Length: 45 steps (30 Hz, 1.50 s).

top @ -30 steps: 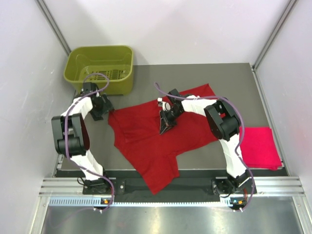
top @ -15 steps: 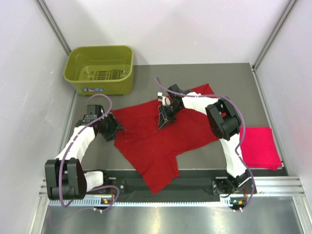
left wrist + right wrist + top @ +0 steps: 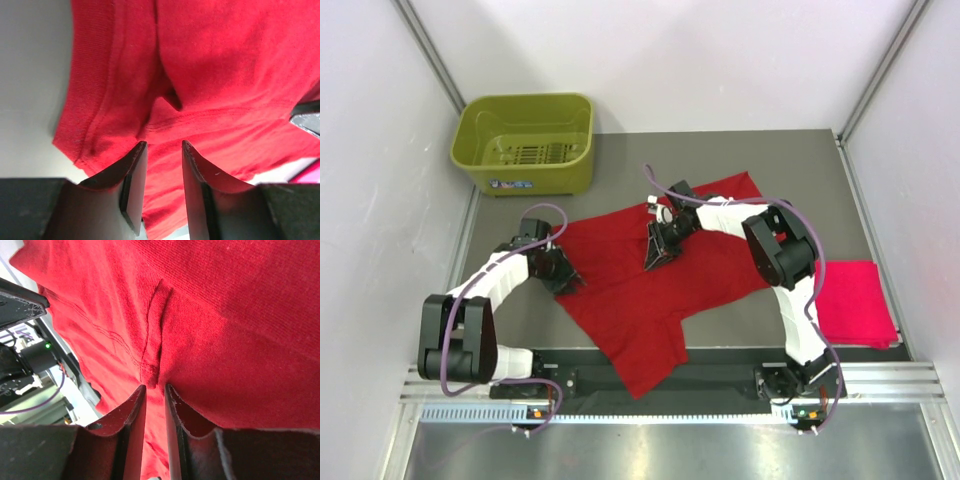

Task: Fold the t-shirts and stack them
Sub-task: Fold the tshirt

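T-shirts logged: deep red t-shirt is spread unfolded and creased across the middle of the table. The pinkish t-shirt is already folded into a rectangle at the right edge, set aside, presumably as the base of the stack.

Left gripper is placed low over the shirt's left border. Its jaws are apart, with hemmed cloth seen behind the gap and nothing clamped. This position is judged an approach for an edge grasp.

Right gripper is set on the far-middle cloth, jaws only narrowly apart. A raised pleat runs into the gap; whether it is pinched cannot be told.

The long axis of the red shirt is noted as diagonal, from the far right to the near centre, where its end overlaps the front rail. The collar end is not identified.

An olive basket is noted at the far left, apart from the cloth.
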Tool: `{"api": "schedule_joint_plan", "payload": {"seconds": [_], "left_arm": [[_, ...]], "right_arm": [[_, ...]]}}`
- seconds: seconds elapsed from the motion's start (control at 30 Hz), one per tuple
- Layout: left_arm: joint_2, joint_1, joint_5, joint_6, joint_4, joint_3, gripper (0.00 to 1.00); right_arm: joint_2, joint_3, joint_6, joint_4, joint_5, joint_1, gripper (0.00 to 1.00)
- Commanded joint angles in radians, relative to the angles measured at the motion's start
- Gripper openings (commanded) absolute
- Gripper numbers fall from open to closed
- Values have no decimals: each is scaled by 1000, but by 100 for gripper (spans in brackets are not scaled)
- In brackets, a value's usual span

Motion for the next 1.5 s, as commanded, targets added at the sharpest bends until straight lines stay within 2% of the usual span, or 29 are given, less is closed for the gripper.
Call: {"api": "schedule_joint_plan", "payload": {"seconds": [0.0,0.17,0.33,0.63,0.9,0.93,0.97,1.07,1.17,1.3,1.47], "left_arm": [[-21,-9,-61,-11,14,2,39],[-35,-13,-95,-7,9,-15,53],[14,-13,-98,0,55,-41,50],[14,-13,-78,-7,109,-41,34],[17,-15,-43,-23,118,-37,28],[21,-15,-43,-20,121,-37,26],[26,-15,-41,-18,120,-34,18],[43,-16,-29,-17,121,-25,13],[52,-18,-30,-15,115,-12,1],[35,-21,-18,-20,92,6,0],[15,-22,2,-26,74,8,0]], "right_arm": [[-56,-9,16,57,-27,-1,22],[-48,-7,29,71,-32,2,23],[-34,-3,35,76,-34,2,28],[-21,-6,36,79,-38,1,33],[-5,-6,55,97,-55,5,34],[-2,-4,53,97,-58,7,34],[-2,-3,58,96,-58,11,34],[1,3,64,102,-60,19,32],[6,11,69,102,-58,28,29],[12,14,75,102,-61,34,24],[9,5,78,102,-49,40,25]]}}
